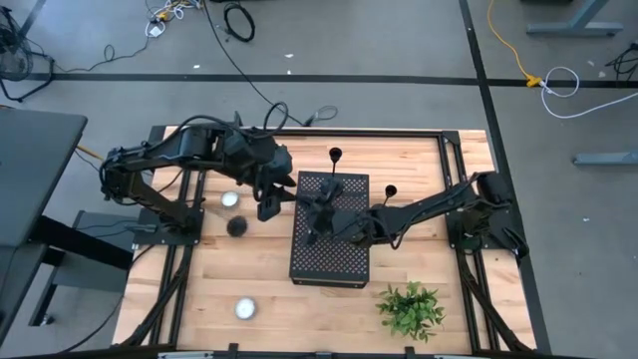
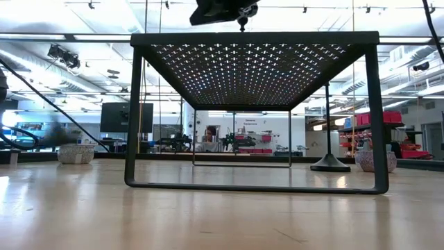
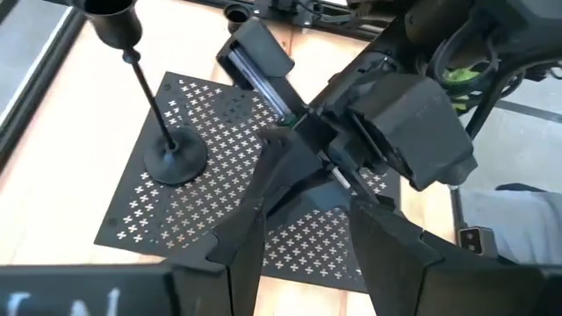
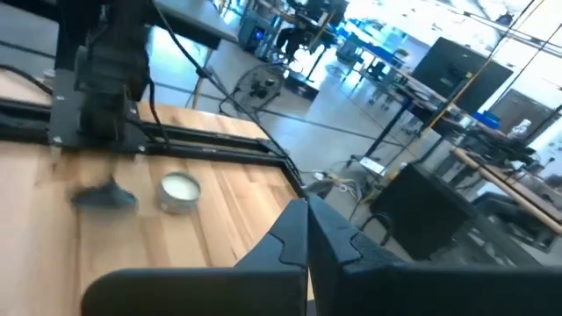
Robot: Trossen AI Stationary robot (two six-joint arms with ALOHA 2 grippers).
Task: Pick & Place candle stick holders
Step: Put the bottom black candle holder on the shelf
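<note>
Wooden table [image 1: 199,279], black perforated box [image 1: 329,261] at centre, both arms over it.
One candle stick holder [image 3: 162,132] upright on box top; right gripper [image 1: 321,214] closed there, left gripper [image 1: 267,207] spread, empty, beside box.

Matt black metal candle stick holder [image 3: 151,105] on a matt black perforated metal box [image 1: 330,229]; pale, smooth-finished wooden table [image 1: 259,279] with visible grain; glossy metal-cupped tealight [image 4: 180,192].
</note>
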